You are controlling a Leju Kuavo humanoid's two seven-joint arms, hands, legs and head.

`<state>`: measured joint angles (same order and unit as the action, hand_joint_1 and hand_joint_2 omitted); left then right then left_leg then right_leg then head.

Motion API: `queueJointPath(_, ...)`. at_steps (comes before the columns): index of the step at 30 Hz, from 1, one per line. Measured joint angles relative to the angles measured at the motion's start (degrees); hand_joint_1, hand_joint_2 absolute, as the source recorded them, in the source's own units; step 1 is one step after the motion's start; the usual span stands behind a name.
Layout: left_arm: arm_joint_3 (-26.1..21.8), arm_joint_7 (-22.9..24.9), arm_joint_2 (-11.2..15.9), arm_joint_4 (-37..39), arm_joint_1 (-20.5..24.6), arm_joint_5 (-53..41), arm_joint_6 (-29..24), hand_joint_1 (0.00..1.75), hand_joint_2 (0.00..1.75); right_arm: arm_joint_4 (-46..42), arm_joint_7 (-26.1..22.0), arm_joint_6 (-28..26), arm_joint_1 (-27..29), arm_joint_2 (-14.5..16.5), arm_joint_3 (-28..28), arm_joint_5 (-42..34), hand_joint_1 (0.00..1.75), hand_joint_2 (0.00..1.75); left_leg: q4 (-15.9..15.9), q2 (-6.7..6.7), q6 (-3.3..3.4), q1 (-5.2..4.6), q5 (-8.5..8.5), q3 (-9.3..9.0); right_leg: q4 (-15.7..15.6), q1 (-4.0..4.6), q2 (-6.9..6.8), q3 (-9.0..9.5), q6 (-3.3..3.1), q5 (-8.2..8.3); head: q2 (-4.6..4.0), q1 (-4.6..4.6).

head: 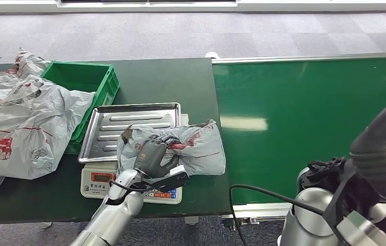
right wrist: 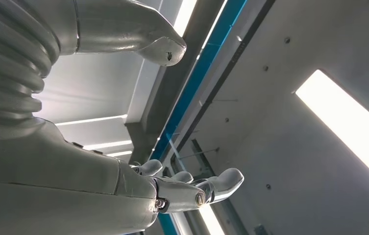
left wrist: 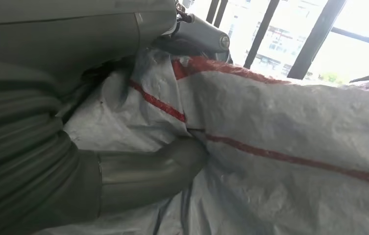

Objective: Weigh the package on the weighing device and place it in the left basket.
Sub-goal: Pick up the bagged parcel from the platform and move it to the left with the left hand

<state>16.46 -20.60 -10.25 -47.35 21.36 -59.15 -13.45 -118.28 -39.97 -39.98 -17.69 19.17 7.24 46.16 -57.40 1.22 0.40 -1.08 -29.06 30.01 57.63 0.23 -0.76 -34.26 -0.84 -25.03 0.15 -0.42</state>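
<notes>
A grey plastic package (head: pixel 201 146) with red print lies across the steel tray (head: pixel 129 120) of the white weighing scale (head: pixel 96 182), its right part hanging past the tray over the dark table. My left hand (head: pixel 152 156) lies on its left half with fingers curled into the wrapping. In the left wrist view the thumb (left wrist: pixel 158 166) presses into the package (left wrist: pixel 280 127) from one side and the darker fingers close from the other, so the hand grips it. My right hand (right wrist: pixel 99 181) is raised with its fingers (right wrist: pixel 211 186) spread, holding nothing. The green basket (head: pixel 85 82) stands left of the scale.
A heap of grey packages (head: pixel 21 118) covers the table's left part and leans over the basket's near rim. A green conveyor belt (head: pixel 308 118) runs to the right of the table. My right arm (head: pixel 380 148) and its cable stand at the lower right.
</notes>
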Motion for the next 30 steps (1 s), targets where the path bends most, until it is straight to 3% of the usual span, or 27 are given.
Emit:
queueJointPath(11, -0.25, -2.80, 0.02, -0.98, -0.12, 3.57, -0.26, 1.75, 1.75, 0.44, -0.01, 0.00, 0.53, -0.17, -0.49, 0.02, 0.00, 1.75, 0.00, 0.01, 0.00, 0.02, 0.00, 0.03, 0.00, 0.00, 0.00, -0.02, -0.01, -0.01, 0.00, 0.01)
queueJointPath(14, -1.65, -9.48, -0.03, -3.36, -1.32, 13.85, 1.39, 1.75, 1.75, 0.90, 0.00, 0.00, 0.66, -0.21, -0.49, -0.01, 0.00, 1.75, 0.00, 0.02, 0.00, 0.02, 0.00, 0.07, 0.01, 0.00, 0.01, -0.06, -0.01, -0.01, 0.00, 0.00)
queueJointPath(17, -4.06, -16.38, -0.25, -8.37, -3.09, 30.13, 7.38, 1.71, 1.75, 1.90, 0.01, 0.00, 0.77, -0.25, -0.49, -0.29, 0.00, 1.75, 0.00, 0.01, 0.00, 0.02, 0.00, 0.13, 0.01, 0.01, 0.01, -0.10, -0.01, -0.01, 0.00, -0.01)
queueJointPath(21, -7.55, -19.14, -0.22, -17.45, -5.58, 49.20, 17.56, 1.71, 1.75, 3.66, 0.00, 0.03, 0.85, -0.27, -0.49, -0.77, 0.00, 1.75, 0.00, 0.02, 0.00, 0.04, 0.00, 0.16, 0.01, 0.02, 0.02, -0.15, -0.01, -0.01, 0.00, -0.01)
queueJointPath(26, -11.03, -19.59, -0.17, -25.24, -6.92, 55.40, 20.01, 1.75, 1.75, 5.19, 0.00, 0.07, 0.96, -0.29, -0.49, -0.90, 0.00, 1.75, 0.00, -0.02, -0.01, 0.04, 0.00, 0.17, 0.01, 0.02, -0.01, -0.15, -0.01, -0.02, 0.00, -0.01)
queueJointPath(30, -12.16, -19.60, -0.16, -29.94, -6.75, 54.92, 15.17, 1.75, 1.75, 6.02, -0.03, 0.07, 1.14, -0.31, -0.49, -0.90, 0.00, 1.75, 0.00, -0.02, -0.02, 0.04, 0.01, 0.17, 0.01, 0.02, 0.00, -0.16, -0.01, -0.01, 0.00, 0.00)
